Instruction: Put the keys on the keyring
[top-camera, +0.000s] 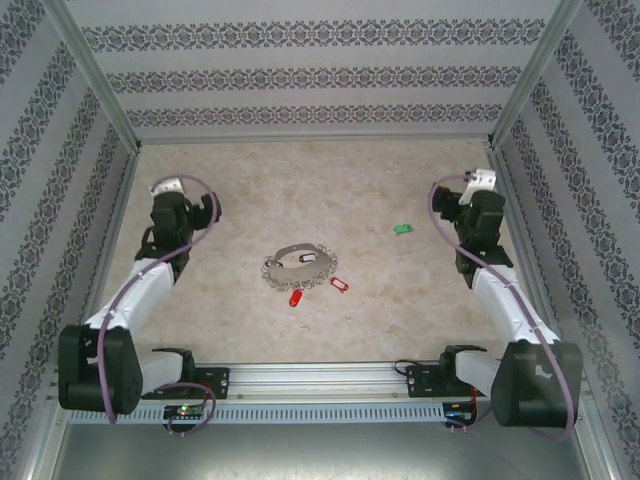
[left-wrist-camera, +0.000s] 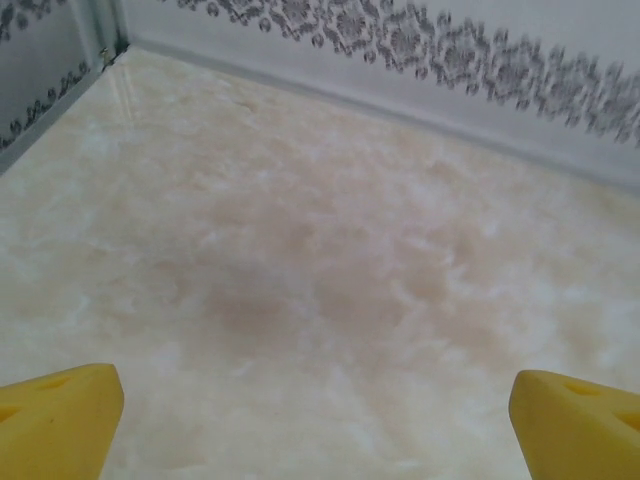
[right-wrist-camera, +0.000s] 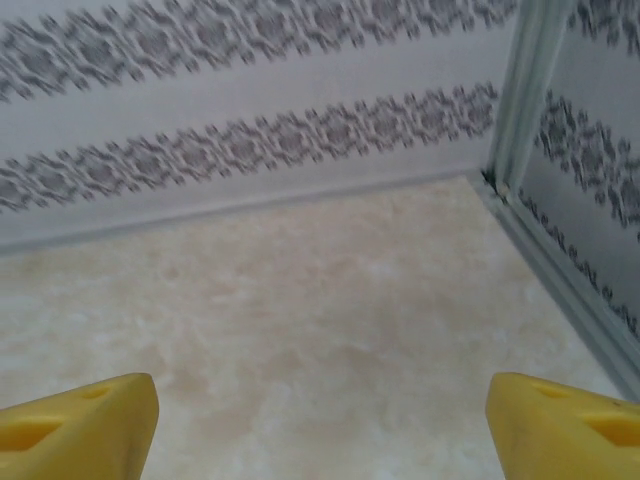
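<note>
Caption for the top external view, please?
Silvery metal oval keyring lies centrally, two red plastic-headed keys by its near edge, a small green tag farther right.

Small green item (top-camera: 402, 229) lies on the beige marbled tabletop (top-camera: 330, 180), right of centre. Patterned walls (top-camera: 320, 75) enclose the table on three sides. Metal corner post (right-wrist-camera: 527, 95) stands upright.

links on the keyring (top-camera: 296, 264) are too fine to count — the green object (top-camera: 402, 229) is too small to identify.
</note>
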